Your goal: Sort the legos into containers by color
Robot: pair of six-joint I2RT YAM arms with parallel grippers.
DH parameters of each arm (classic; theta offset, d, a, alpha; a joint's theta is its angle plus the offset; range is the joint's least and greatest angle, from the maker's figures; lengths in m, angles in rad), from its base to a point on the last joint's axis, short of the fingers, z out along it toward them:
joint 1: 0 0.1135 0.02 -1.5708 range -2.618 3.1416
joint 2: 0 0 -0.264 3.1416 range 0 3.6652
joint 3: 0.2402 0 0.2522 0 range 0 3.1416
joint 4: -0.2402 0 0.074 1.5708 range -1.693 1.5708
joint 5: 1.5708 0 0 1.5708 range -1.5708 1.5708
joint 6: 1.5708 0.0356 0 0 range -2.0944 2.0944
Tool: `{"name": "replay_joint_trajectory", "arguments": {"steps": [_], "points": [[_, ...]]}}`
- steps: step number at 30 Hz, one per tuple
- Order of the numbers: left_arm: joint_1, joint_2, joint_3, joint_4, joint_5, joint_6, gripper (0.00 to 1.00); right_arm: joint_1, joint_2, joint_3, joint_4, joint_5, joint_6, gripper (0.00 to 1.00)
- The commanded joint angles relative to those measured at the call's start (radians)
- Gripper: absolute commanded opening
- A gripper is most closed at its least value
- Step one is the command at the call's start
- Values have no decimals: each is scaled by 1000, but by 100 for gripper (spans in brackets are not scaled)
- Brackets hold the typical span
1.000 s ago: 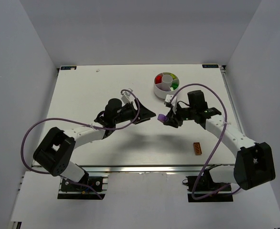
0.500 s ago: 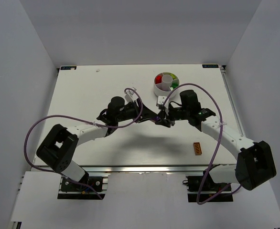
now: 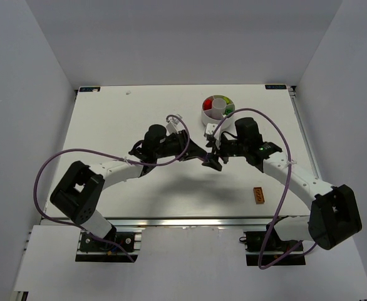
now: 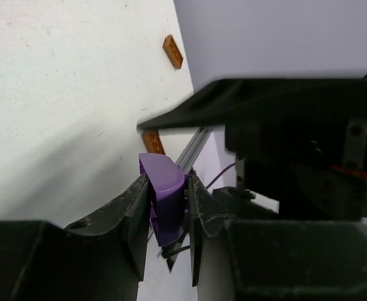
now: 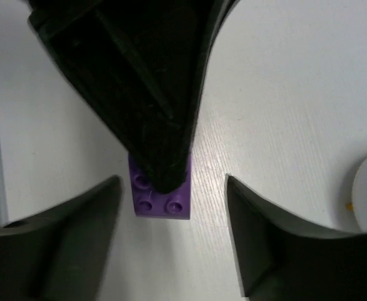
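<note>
The white surface [image 3: 108, 119] is being bounded by grey walls [image 3: 39, 75] on the left, far and right sides, and a metal rail [image 3: 171, 221] is running along its near edge. Its whole left half and far-left corner are lying open, and everything else is being seen in the middle and on the right.

The left arm [image 3: 114, 170] is being stretched low and long from its base at the near left, up and across toward the centre. The right arm [image 3: 290, 172] is being bent from the near right toward the same spot. The two are meeting tip to tip just right of the middle, above the surface.

The round white dish [image 3: 218, 110] is sitting near the far edge, just beyond the right arm's wrist, with red and green showing in its wedges.

The left pincer [image 4: 166, 188] is being closed narrowly on the purple brick [image 4: 165, 207], with both fingers pressing its sides and the brick being held above the surface. The right pincer [image 5: 171, 182] is being held wide, its fingers [image 5: 77, 238] standing either side of the purple brick with clear gaps and no contact.

The orange brick [image 3: 258, 195] is lying alone close to the near edge on the right, well apart from both pincers and from the dish.
</note>
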Motion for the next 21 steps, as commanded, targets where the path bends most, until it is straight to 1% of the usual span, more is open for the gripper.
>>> {"name": "replay_joint_trajectory", "arguments": {"steps": [1,2,6,8,9,10,11,12,13,15,16,17,18,19,21], "points": [[-14,-20,50,-82,18,64,0,3,-18,11,84,56,58,83],[-13,-17,76,-108,7,94,0,0,-23,7,89,84,66,89],[6,20,159,-222,-53,148,0,-32,-37,7,58,136,107,89],[19,46,206,-286,-91,183,0,-75,-40,22,12,135,130,89],[24,80,267,-306,-103,197,0,-95,-41,25,0,129,141,83],[29,100,303,-343,-113,211,0,-140,-40,37,-23,121,155,76],[29,123,341,-363,-131,237,0,-167,-41,45,-38,85,176,41],[30,174,427,-395,-139,254,0,-194,-37,56,-49,64,192,16],[30,204,473,-412,-142,272,0,-245,-35,65,-58,55,210,0],[30,264,571,-462,-163,324,0,-291,-32,97,-81,31,247,0],[30,325,674,-504,-166,344,0,-334,-32,105,-86,20,256,0],[30,354,725,-528,-171,388,0,-354,-35,119,-91,3,264,0],[30,411,824,-573,-185,428,0,-383,-43,122,-94,-2,272,0],[32,411,870,-593,-191,429,0,-397,-47,125,-95,-8,272,0],[32,488,961,-637,-214,482,0,-420,-58,123,-94,-23,272,0]]}}
